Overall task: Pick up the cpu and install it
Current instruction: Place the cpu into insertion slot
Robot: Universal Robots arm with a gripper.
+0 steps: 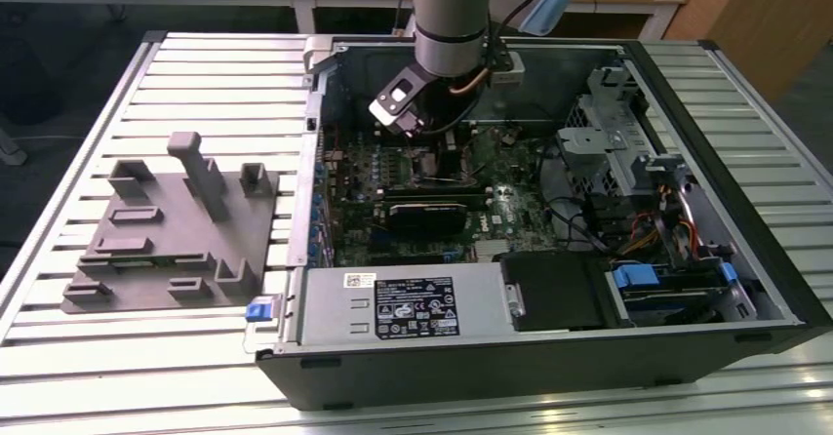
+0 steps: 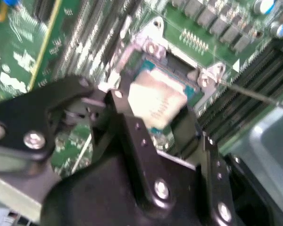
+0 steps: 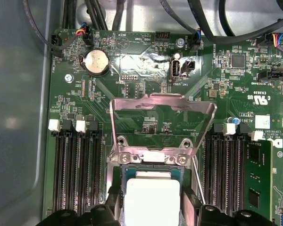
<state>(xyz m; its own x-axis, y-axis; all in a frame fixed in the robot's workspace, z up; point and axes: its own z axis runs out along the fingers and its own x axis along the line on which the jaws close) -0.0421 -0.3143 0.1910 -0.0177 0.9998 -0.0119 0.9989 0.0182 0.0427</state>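
Note:
The cpu (image 2: 155,100), a small square chip with a pale silver top, sits between the black fingers (image 2: 128,123) of my gripper (image 2: 155,115), which is open around it. In the first wrist view the cpu (image 3: 152,197) is right at the open motherboard socket (image 3: 151,165), level with it, and I cannot tell whether it touches. The socket's metal load plate (image 3: 162,107) is flipped up and open behind it. In the exterior view my gripper (image 1: 419,138) reaches down into the computer case over the upper middle of the motherboard.
Memory slots (image 3: 78,169) flank the socket on both sides, and a thin lever rod (image 3: 196,181) stands beside it. A black card (image 1: 423,216), the power supply (image 1: 404,303) and a drive cage (image 1: 612,133) crowd the case. A grey fixture (image 1: 170,230) lies on the table at the exterior view's left.

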